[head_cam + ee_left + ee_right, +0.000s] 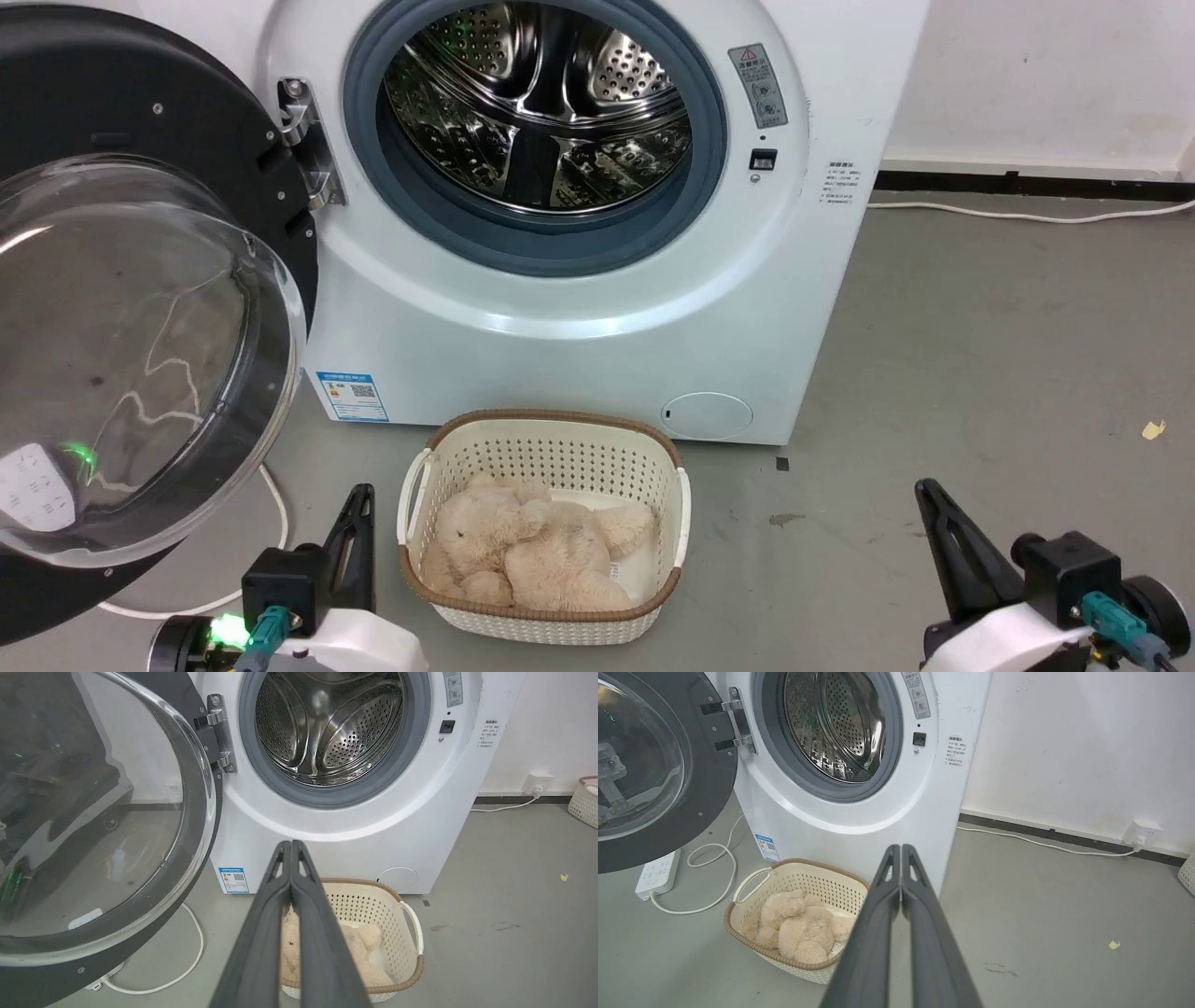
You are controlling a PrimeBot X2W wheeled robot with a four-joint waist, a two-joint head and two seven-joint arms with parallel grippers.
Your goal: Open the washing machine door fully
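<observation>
White and boxy, the washing machine (579,317) stands at the far side of a grey floor (980,373), its steel drum (537,103) exposed inside a grey gasket (532,250). The washing machine door (140,355) (a glossy black disc with a bulging clear glass centre) hangs from the hinge (303,140) on the machine's left, swung wide so its inner side faces you. Just in front of the machine sits a cream basket (546,434) holding a beige plush toy (532,551). Your left gripper (361,493) sits near you, left of the basket and close to the door's lower rim, fingers pressed together, holding nothing. Your right gripper (924,487) sits well to the right, over bare floor, likewise closed and empty.
</observation>
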